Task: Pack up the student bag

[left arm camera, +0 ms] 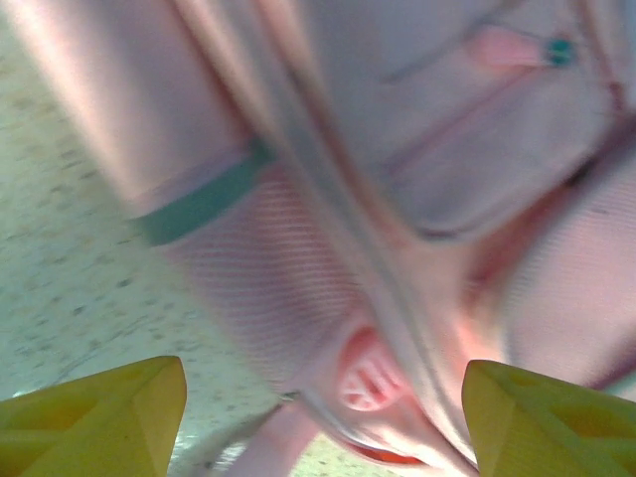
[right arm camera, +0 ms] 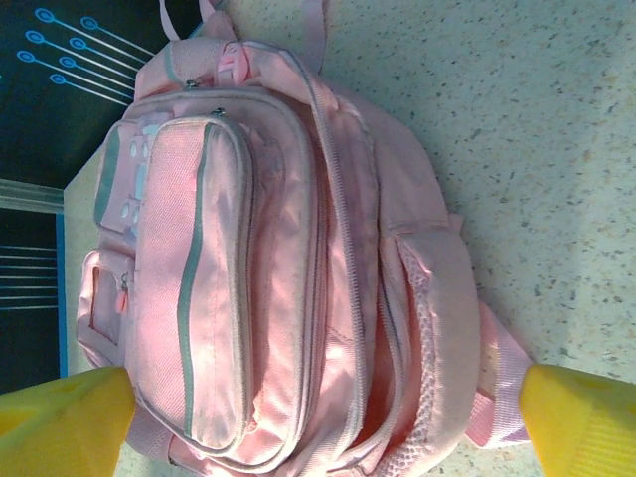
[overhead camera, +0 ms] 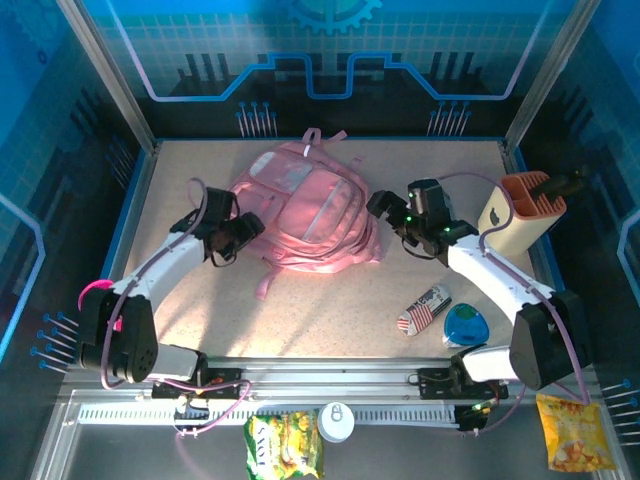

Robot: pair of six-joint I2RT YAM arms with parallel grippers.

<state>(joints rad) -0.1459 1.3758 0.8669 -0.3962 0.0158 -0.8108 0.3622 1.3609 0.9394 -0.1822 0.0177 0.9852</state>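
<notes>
Since the student bag [overhead camera: 300,215] lies flat on the table [overhead camera: 330,300], front pockets up, left gripper [overhead camera: 233,242] and right gripper [overhead camera: 388,212] flank its sides, jaws wide and empty, probably staged to open it.

A speckled beige tabletop [overhead camera: 330,310] is stretching across the middle of the enclosure, and a thin blue edging [overhead camera: 131,215] is running along its left, far and right sides. Behind it, a blue back panel [overhead camera: 330,45] is showing a pale grid, a stepped outline and part of a gear drawing. Slanted aluminium posts [overhead camera: 105,70] are rising at the far corners beside glossy blue side panels [overhead camera: 35,170] that are carrying circuit-like lines and dots. Bright light is washing over the tabletop, seemingly from above. Along the near edge a metal rail [overhead camera: 330,370] is spanning the table, with a grey shelf [overhead camera: 120,450] lying below it.
</notes>
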